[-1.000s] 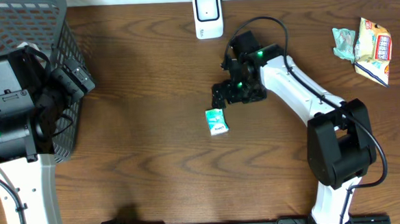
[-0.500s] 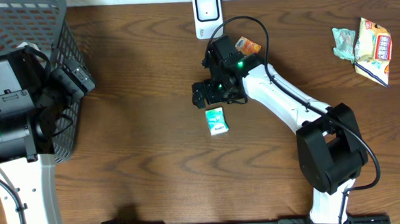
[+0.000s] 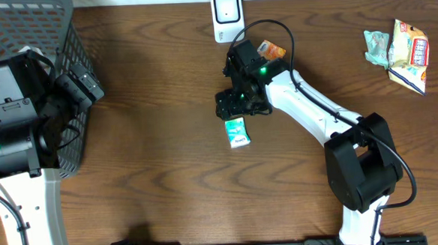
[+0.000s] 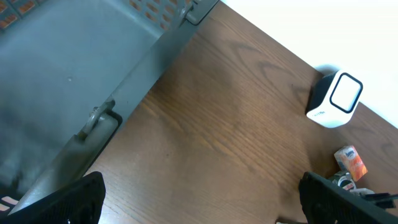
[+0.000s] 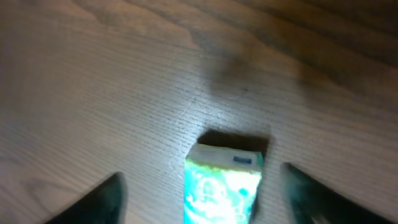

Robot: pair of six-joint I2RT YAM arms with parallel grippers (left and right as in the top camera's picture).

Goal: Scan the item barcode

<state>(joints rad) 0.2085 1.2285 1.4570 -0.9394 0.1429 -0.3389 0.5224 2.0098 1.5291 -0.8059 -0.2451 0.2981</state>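
Glossy green rectangular packet point(image 5: 222, 186), woodgrain table point(image 5: 112, 81)

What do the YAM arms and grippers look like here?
Both arms have white link shells and black joint housings. The right arm has a looping black cable at the wrist and green lights near the right gripper, also black. The left arm shows black cables at its wrist.

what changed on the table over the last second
The right gripper shifted slightly left near the green packet, its fingers now either side of it without touching. Nothing was taken hold of or let go. The arm moving off uncovered a small orange packet. The green packet, scanner, snack bags and basket stayed put.
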